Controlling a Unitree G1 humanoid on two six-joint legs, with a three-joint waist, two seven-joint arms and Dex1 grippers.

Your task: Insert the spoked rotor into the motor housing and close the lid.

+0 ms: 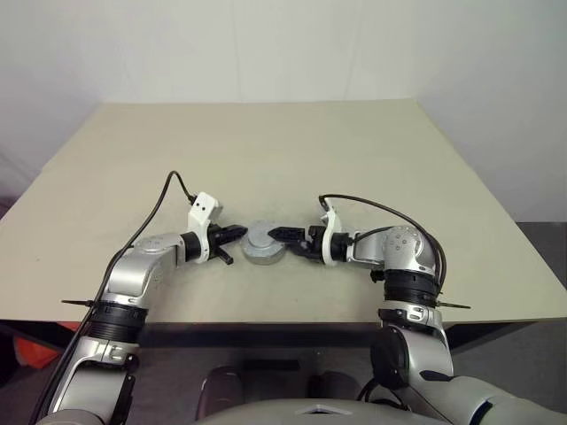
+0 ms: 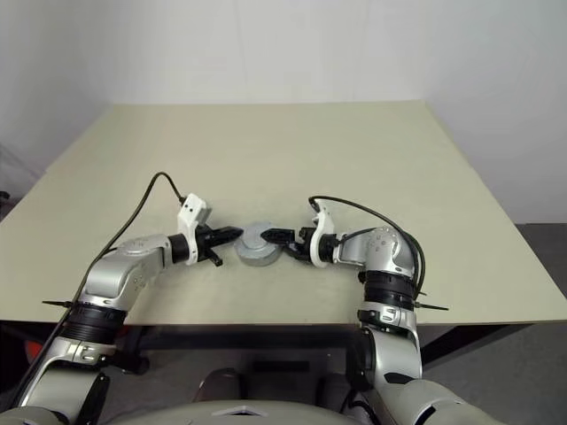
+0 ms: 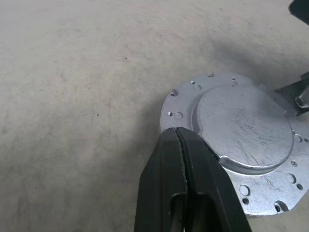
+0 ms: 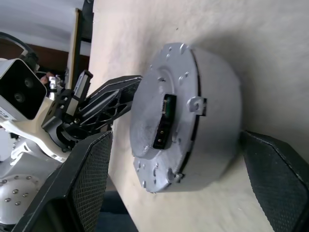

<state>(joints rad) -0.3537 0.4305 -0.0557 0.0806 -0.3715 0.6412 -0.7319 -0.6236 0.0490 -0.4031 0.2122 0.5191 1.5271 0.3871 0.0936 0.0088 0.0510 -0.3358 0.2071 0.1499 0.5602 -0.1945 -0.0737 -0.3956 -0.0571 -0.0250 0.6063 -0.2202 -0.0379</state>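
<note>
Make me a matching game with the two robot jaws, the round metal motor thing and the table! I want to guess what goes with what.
Things:
1. left gripper
2. right gripper
3. motor housing with its lid
4. table

Descriptions:
A. pale beige and flat
B. jaws open wide, one on each side of the metal piece
C. silver-grey and round, lid on top, sitting between the two grippers
D. jaws shut tight, tip at the edge of the lid

Pairs: 1-D, 2-B, 3-C, 4-A
</note>
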